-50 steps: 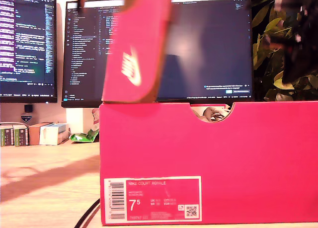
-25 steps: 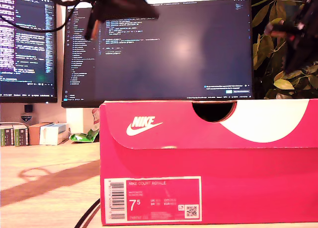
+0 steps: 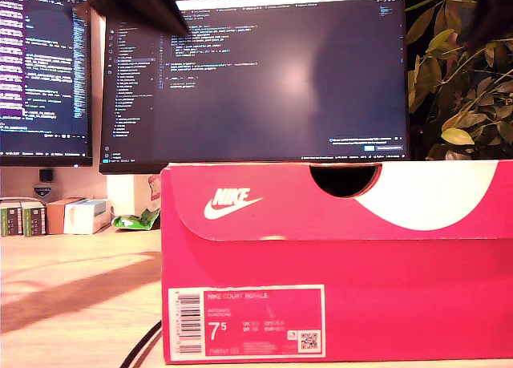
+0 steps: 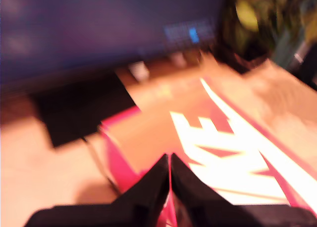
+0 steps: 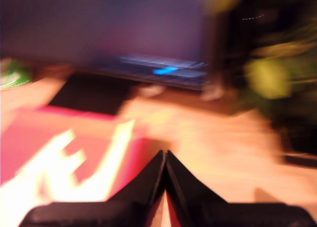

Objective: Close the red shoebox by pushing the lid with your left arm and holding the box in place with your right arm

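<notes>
The red shoebox [image 3: 337,264] fills the exterior view's lower right, and its lid [image 3: 264,204] with the white swoosh lies flat on top. My first gripper [image 4: 170,160] is shut with nothing in it and hovers over a corner of the lid [image 4: 148,123], which bears big white lettering. Shut and empty too, my second gripper [image 5: 165,158] hangs past the lid's other end [image 5: 49,133]. Both wrist views are blurred. A dark blurred arm [image 3: 136,3] crosses the exterior view's top left, well above the box.
Two lit monitors [image 3: 264,71] [image 3: 44,71] stand behind the box, and a leafy plant [image 3: 461,87] is at the exterior view's right. Small boxes [image 3: 56,216] and a green wrapper [image 3: 136,218] lie on the wooden desk [image 3: 72,296]. A black cable [image 3: 144,348] runs beside the box.
The lid went from standing upright to lying flat on the box. The dark arm has since lifted towards the exterior view's top left, and the blur at its right has risen away.
</notes>
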{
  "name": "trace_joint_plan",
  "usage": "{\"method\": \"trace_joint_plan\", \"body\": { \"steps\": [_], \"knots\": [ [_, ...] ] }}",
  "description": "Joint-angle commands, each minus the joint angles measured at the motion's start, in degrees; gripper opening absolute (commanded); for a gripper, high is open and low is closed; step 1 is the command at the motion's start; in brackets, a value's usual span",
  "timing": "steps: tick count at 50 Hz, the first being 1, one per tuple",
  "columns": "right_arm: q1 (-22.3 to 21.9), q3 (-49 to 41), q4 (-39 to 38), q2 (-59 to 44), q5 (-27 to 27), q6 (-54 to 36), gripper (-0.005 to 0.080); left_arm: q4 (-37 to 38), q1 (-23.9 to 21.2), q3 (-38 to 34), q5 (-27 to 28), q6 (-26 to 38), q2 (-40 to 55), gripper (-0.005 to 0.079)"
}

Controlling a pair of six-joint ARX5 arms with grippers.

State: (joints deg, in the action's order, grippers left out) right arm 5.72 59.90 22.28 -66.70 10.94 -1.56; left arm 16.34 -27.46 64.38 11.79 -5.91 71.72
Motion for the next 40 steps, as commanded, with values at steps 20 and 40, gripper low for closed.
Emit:
{"method": "trace_joint_plan", "body": {
  "steps": [20,40],
  "knots": [
    [9.86,0.11,6.01,-10.58,3.98,0.04,-0.0013,1.86,0.74,-0.39,-0.20,0.42,0.17,-0.0019],
    [11.54,0.09,9.77,-18.08,3.91,-1.51,-0.0013,2.12,0.74,-0.39,-0.22,0.39,0.17,-0.0019]
  ]
}}
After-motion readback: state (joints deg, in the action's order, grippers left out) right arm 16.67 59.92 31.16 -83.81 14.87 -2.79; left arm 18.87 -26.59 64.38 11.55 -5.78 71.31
